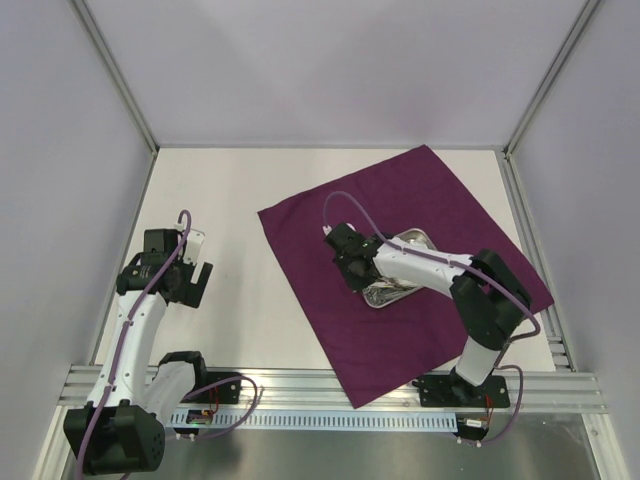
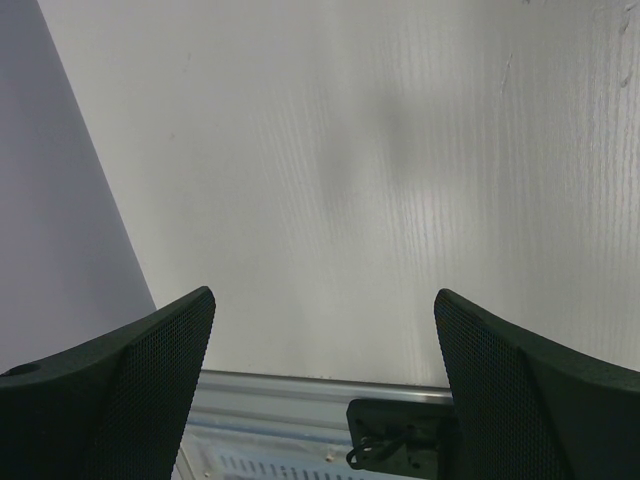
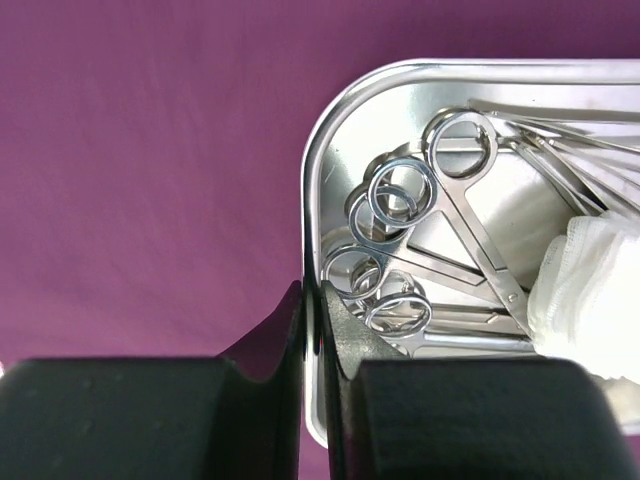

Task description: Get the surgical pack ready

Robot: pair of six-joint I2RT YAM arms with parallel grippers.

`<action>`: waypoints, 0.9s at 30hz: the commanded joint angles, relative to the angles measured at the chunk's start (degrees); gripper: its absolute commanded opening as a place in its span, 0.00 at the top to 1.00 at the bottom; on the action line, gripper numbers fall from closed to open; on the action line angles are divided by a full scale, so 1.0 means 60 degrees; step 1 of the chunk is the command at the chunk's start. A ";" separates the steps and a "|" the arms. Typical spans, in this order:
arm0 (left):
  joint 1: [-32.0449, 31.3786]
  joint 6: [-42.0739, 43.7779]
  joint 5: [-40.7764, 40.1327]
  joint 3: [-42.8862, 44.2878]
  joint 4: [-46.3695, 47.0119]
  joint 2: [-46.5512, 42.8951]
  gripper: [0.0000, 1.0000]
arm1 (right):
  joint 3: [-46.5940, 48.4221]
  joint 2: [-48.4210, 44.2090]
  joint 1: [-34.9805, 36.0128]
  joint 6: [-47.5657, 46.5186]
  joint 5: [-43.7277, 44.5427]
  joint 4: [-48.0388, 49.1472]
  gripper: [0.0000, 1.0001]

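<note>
The surgical pack lies open as a dark purple cloth spread flat like a diamond on the right half of the table. On it sits a shiny steel tray, partly hidden under my right arm. In the right wrist view the tray holds ring-handled instruments and white gauze, with the cloth to its left. My right gripper is shut on the tray's left rim, one finger inside and one outside. My left gripper hangs open over bare table at the left, holding nothing.
An aluminium rail runs along the near table edge, carrying both arm bases. White enclosure walls and metal posts border the table on three sides. The cloth's near corner overlaps the rail.
</note>
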 commanded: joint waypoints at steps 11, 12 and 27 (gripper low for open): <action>-0.0021 0.0233 0.0148 0.0286 -0.0214 -0.0388 0.00 | 0.1849 0.1607 -0.0934 0.3792 0.0674 0.2214 0.95; -0.0021 0.0233 0.0148 0.0272 -0.0228 -0.0403 0.00 | 0.1849 0.1652 -0.0978 0.4055 0.0761 0.2287 0.95; -0.0021 0.0263 0.0221 0.0198 -0.0126 -0.0389 0.00 | 0.2754 0.1066 -0.0233 0.2727 0.1916 0.1850 0.46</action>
